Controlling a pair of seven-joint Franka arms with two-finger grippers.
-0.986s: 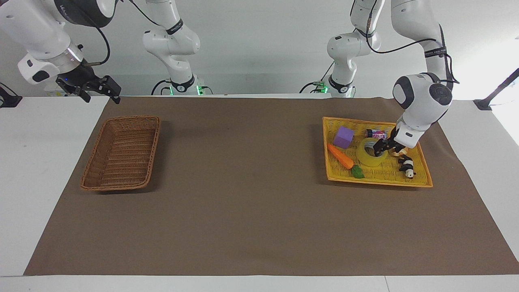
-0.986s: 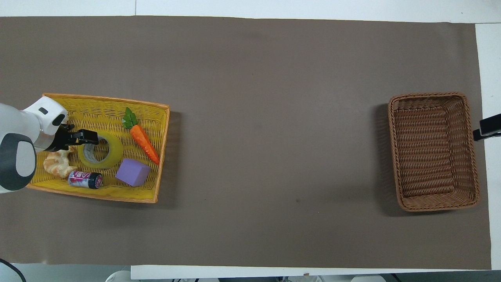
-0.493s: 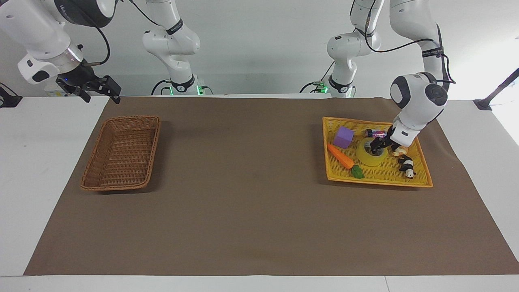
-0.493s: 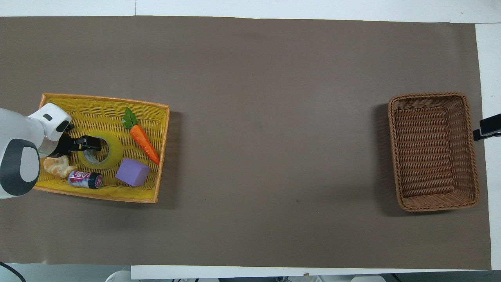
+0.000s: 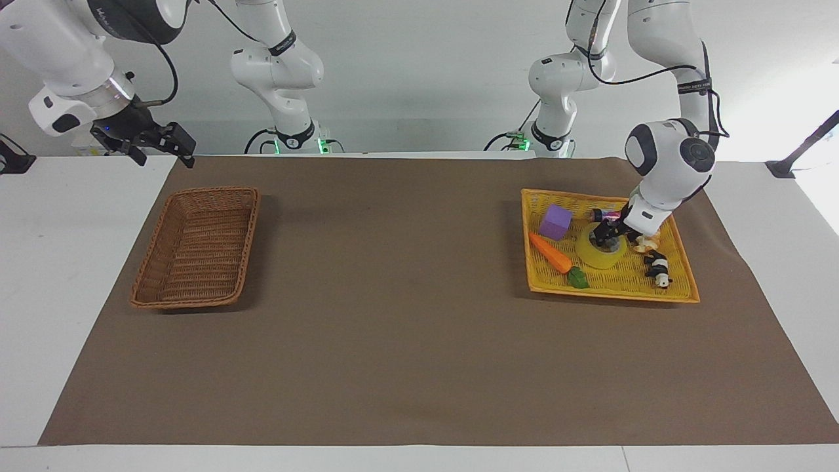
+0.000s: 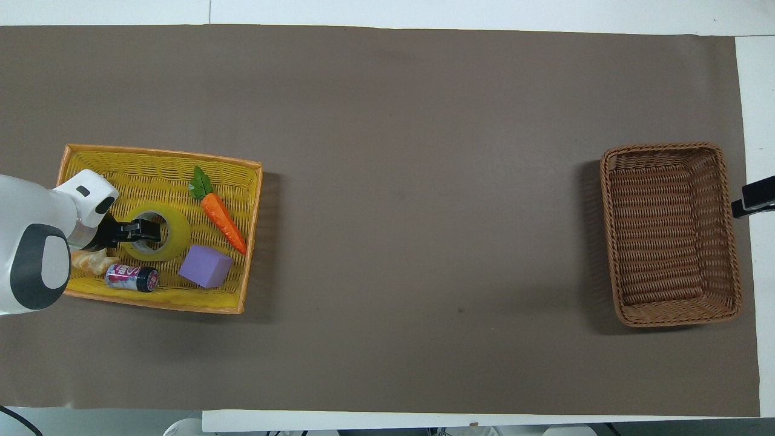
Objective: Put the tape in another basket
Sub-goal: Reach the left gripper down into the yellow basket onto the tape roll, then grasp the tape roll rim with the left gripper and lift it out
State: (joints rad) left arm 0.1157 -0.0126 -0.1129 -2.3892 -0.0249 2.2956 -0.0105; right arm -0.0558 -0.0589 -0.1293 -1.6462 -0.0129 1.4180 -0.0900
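1. The left tool is down at the tape, one finger in the roll's hole and the other outside the wall on the side toward the left arm's end of the worktop; from these views I cannot tell whether the fingers have met the wall, so no firm hold can be claimed
2. To do this step well, in my judgement, the fingers should close squarely across the wall of the roll and seat low on it before any lift, since a grip on the top edge alone could let the ring swing or slip
3. The lift should go straight up, because the pastry and the can lie just beside the tape and could be dragged along
4. The tape lies flat in the yellow tray, at the left arm's end of the worktop, with a purple block, a toy carrot and a small black-and-white figure around it
5. The basket sits at the right arm's end, well apart from the tray, with nothing in it
6. The right tool waits above the worktop's edge near the basket, its fingers wide and holding nothing
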